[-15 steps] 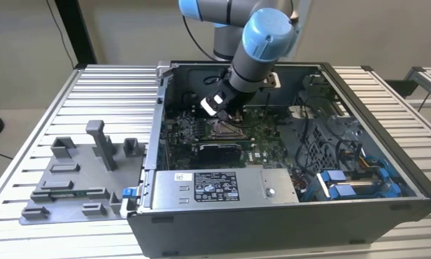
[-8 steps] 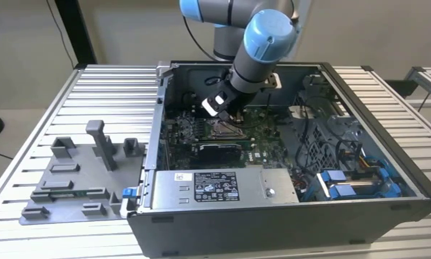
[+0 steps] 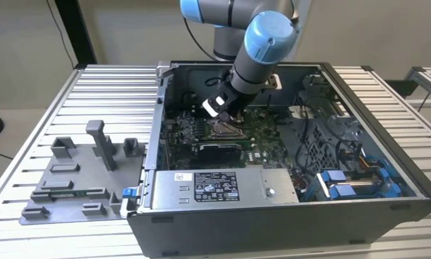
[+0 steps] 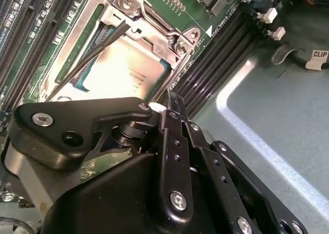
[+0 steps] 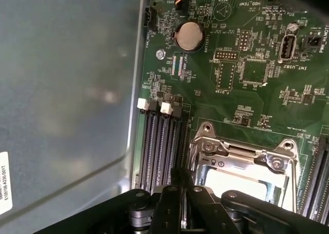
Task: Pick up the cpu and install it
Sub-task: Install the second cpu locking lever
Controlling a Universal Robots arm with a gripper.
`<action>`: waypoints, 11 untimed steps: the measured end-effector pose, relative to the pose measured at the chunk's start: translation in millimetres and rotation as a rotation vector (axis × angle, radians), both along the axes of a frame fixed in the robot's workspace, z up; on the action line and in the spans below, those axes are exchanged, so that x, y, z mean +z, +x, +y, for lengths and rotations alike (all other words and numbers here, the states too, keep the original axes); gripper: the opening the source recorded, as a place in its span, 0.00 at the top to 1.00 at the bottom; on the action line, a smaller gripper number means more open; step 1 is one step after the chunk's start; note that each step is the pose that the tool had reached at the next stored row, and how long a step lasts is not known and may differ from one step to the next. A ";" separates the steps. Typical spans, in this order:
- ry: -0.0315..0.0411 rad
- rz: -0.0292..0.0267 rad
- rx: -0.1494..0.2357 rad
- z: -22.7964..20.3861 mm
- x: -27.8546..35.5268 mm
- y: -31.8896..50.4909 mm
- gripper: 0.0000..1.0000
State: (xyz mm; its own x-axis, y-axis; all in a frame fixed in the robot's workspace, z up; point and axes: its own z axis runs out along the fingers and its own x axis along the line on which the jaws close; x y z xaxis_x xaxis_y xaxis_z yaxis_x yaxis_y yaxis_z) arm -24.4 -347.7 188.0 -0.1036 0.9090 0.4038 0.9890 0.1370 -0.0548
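A robot arm reaches down into an open computer case (image 3: pixel 388 178), its gripper (image 3: pixel 226 110) poised over the motherboard's socket (image 3: pixel 226 128) near the centre of the exterior view.

In the second wrist view the cpu (image 4: pixel 126 69) lies flat inside the metal-framed socket (image 4: pixel 177 41), its pale silvery top showing in the upper-left-centre of the frame, with the socket's load frame and a thin lever wire crossing over it. The chip sits just beyond the tips of the gripper (image 4: pixel 169 103), on the side toward the upper left of that frame; being square, it offers no long axis to speak of. In the first wrist view the same bright plate, the cpu (image 5: pixel 231 180), shows at lower right within the socket frame (image 5: pixel 244 151), directly ahead of the gripper (image 5: pixel 181 180) at the bottom edge, with the memory slots (image 5: pixel 159 146) running just beside it.

The black fingers (image 4: pixel 174 118) appear drawn close together, their tips meeting in a narrow point with nothing seen between them; the chip looks free of their grasp and already resting in its seat, though whether the tips touch the socket cannot be told.

Grey fixture blocks (image 3: pixel 79 178) stand on the table (image 3: pixel 107 91) at the exterior view's left, well apart from the work.
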 end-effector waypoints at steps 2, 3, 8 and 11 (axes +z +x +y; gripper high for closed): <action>0.0005 -0.0001 0.000 0.2 -0.8 0.1 1.00; 0.0013 0.0000 0.000 0.3 -1.1 0.1 1.00; 0.0131 -0.0003 0.000 1.1 -3.1 0.3 1.00; 0.0130 0.0001 0.000 1.0 -3.5 0.5 1.00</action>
State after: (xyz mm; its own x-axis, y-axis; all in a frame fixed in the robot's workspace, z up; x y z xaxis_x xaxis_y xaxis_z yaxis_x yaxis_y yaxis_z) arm -23.9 -346.7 184.5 -0.1036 0.9037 0.4155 0.9890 0.1378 -0.0531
